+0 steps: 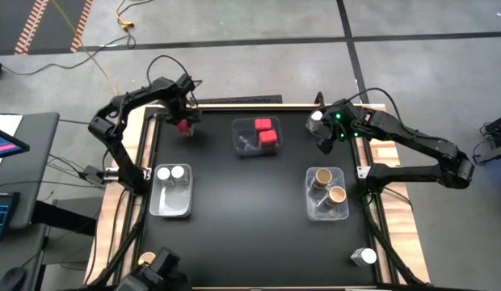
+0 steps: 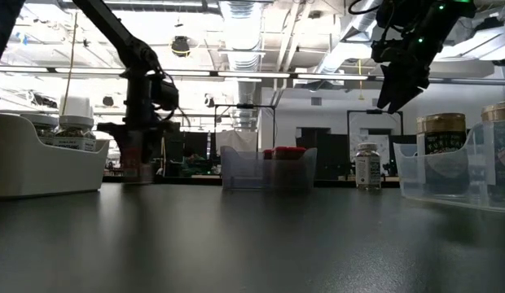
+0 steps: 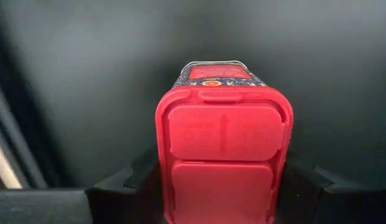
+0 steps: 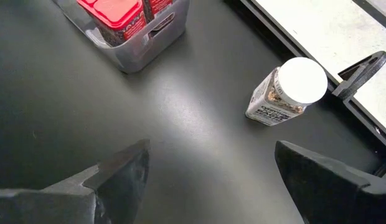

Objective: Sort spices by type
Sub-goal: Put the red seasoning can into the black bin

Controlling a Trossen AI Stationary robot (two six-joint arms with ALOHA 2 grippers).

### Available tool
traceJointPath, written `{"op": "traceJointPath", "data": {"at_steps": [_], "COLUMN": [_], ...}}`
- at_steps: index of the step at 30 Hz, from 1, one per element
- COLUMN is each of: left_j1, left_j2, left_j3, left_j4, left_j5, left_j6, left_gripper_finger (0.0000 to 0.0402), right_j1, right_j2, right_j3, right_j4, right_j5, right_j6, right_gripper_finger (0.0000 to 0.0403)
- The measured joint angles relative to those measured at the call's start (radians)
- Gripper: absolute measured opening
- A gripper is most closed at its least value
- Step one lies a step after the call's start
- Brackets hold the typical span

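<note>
Risk: w/ left gripper [image 3: 221,186] clamped on red spice tin [image 3: 223,155] near table's far-left corner and right gripper [image 4: 208,171] wide open, empty, I may drop the tin if grip slips.

The setting is a robotics lab or industrial workshop — a large open hall rather than a home or kitchen. The low view shows a high ceiling with exposed ducts [image 2: 244,16], pipes and long strip lights [image 2: 236,75] over distant equipment racks. The high view shows a bare concrete floor [image 1: 412,16] with striped hazard tape [image 1: 40,20], a yellow cable [image 1: 97,56] — and a black-topped worktable [image 1: 234,194] beside a laptop [image 1: 2,214].
</note>
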Motion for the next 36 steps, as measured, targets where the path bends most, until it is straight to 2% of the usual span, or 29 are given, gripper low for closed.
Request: {"op": "traceJointPath", "data": {"at_steps": [8,13,17,23,29,36], "left_j1": [-0.112,-0.178,-0.23,-0.3,-0.355,-0.396], "left_j2": [0.0,0.001,0.001,0.001,0.0,0.001], "left_j3": [0.001,0.056,0.151,0.367,0.579,0.665], "left_j4": [0.017,-0.008,-0.037,-0.078,-0.048,0.037], "left_j5": [0.003,-0.012,-0.02,-0.019,-0.006,0.006], "left_j6": [0.249,0.372,0.438,0.538,0.634,0.698], "left_gripper_finger": [0.0211,0.0211,0.0211,0.0211,0.0211,0.021], "right_j1": [0.0,0.0,0.0,0.0,0.0,0.0], "right_j2": [0.0,0.0,0.0,0.0,0.0,0.001], "right_j3": [0.0,0.0,0.0,0.0,0.0,0.0], "right_j4": [0.0,0.0,-0.002,0.0,0.001,0.021], "right_j5": [0.0,0.0,0.0,0.0,0.0,0.0], "right_j6": [0.013,0.054,0.091,0.108,0.15,0.167], "right_gripper_finger": [0.0372,0.0372,0.0372,0.0372,0.0372,0.0372]}}
